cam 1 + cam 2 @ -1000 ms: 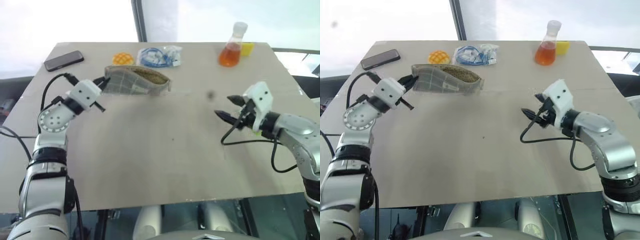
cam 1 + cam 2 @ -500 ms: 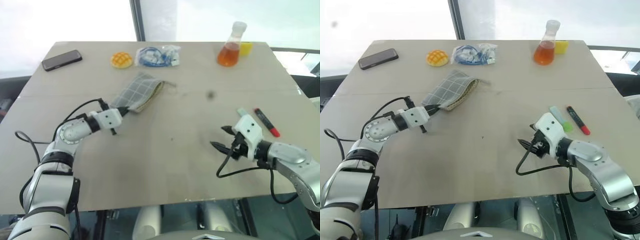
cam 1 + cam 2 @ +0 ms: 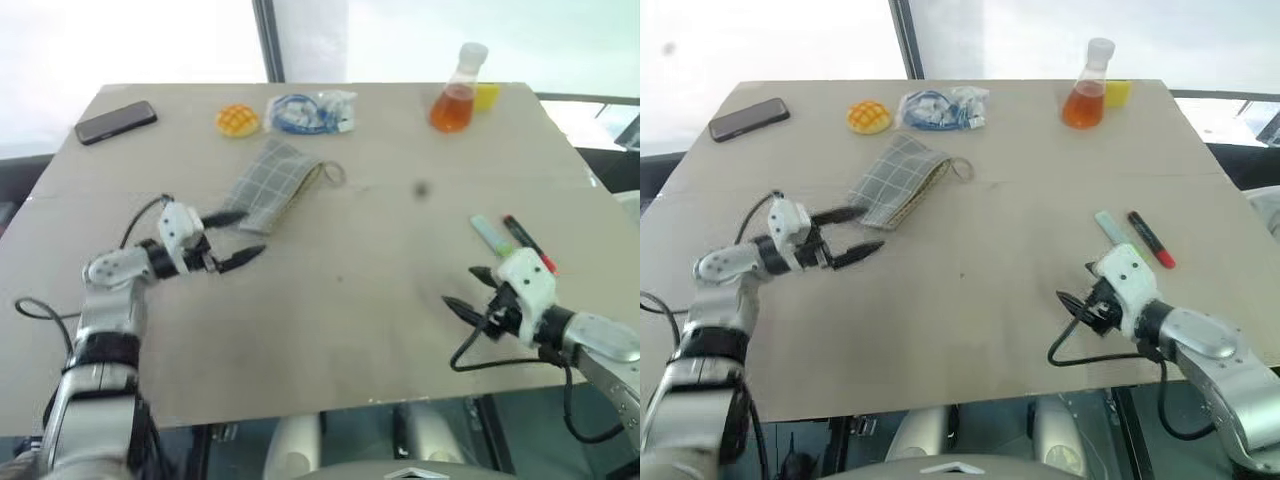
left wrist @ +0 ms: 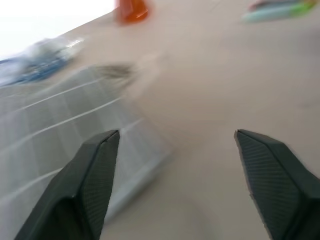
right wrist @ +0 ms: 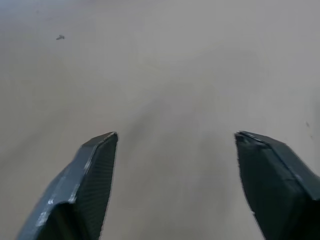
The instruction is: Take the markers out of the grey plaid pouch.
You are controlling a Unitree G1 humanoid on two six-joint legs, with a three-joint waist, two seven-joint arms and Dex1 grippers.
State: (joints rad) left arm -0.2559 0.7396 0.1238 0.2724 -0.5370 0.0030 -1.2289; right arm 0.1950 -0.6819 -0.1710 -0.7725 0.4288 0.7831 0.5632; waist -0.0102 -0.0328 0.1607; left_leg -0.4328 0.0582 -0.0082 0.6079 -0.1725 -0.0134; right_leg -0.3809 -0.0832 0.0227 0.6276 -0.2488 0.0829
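Grey plaid pouch (image 3: 270,186) flat on counter (image 3: 340,320), empty-looking, near yellow bun (image 3: 235,120) and clear bag with blue cable (image 3: 312,112). Markers (image 3: 510,236) side by side on counter, well apart from pouch. Left claw (image 3: 232,237) spread wide, empty, just beside pouch. Right claw (image 3: 470,290) spread wide, empty, near markers.

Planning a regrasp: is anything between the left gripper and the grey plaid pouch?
Nothing visible. The left gripper is open right beside the grey plaid pouch, bare table between them.
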